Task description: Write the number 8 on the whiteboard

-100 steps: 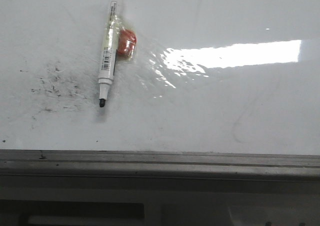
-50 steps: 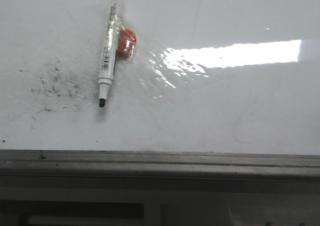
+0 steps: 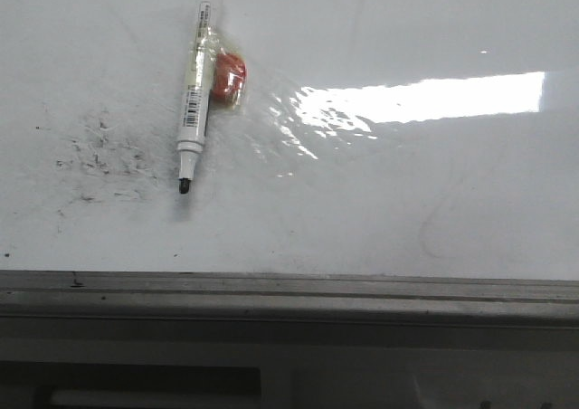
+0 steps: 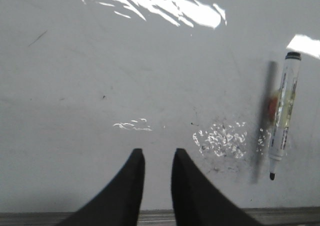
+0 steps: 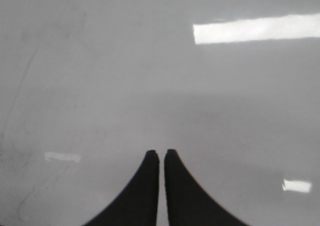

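Note:
The glossy whiteboard (image 3: 407, 210) fills the front view. A white marker (image 3: 194, 92) lies flat on it, uncapped, its black tip (image 3: 185, 185) pointing toward the near edge. An orange block (image 3: 229, 77) is taped to its side. The number 8 is out of view. In the left wrist view my left gripper (image 4: 156, 153) hovers open and empty over bare board (image 4: 100, 86), with the marker (image 4: 282, 116) well off to its side. My right gripper (image 5: 161, 153) is shut on nothing above plain board (image 5: 150, 86). Neither gripper shows in the front view.
Scattered grey ink specks (image 3: 99, 160) mark the board left of the marker tip, and they show as specks (image 4: 220, 138) between my left gripper and the marker. A grey metal edge strip (image 3: 289, 291) runs along the near side. Bright glare (image 3: 425, 99) lies to the right.

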Controlling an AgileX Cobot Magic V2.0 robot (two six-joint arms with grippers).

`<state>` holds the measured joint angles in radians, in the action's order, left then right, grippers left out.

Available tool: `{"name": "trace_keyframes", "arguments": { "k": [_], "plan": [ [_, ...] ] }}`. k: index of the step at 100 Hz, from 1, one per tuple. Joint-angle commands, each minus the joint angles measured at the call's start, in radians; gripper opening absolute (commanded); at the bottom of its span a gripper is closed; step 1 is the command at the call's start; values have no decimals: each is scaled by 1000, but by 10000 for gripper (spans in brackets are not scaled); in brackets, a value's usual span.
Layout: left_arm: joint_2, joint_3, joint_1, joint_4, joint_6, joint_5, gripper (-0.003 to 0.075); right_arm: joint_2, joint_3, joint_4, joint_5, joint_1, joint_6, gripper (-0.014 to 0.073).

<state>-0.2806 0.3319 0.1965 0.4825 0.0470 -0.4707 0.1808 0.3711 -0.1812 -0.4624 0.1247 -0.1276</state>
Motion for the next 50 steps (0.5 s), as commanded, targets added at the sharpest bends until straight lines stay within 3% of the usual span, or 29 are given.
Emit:
{"name": "trace_keyframes", "arguments": {
  "k": [1, 7, 15, 20, 28, 50],
  "plan": [
    [-104, 96, -3, -2, 25, -8, 304, 68, 72, -29, 37, -6, -10, 133],
    [-173, 137, -3, 30, 93, -51, 365, 108, 100, -68, 9, -6, -10, 245],
    [-239, 165, 25, 130, 246, -77, 369, 155, 132, -123, -37, -6, -10, 417],
    [-276, 173, 62, 203, 314, -64, 369, 187, 149, -146, -48, -6, -10, 482],
    [-330, 178, 125, 266, 391, -46, 368, 216, 166, -161, -41, 5, -10, 500],
    [-485, 196, 297, 293, 393, 51, 368, 252, 170, -161, -23, 17, -10, 499]
  ]
}}
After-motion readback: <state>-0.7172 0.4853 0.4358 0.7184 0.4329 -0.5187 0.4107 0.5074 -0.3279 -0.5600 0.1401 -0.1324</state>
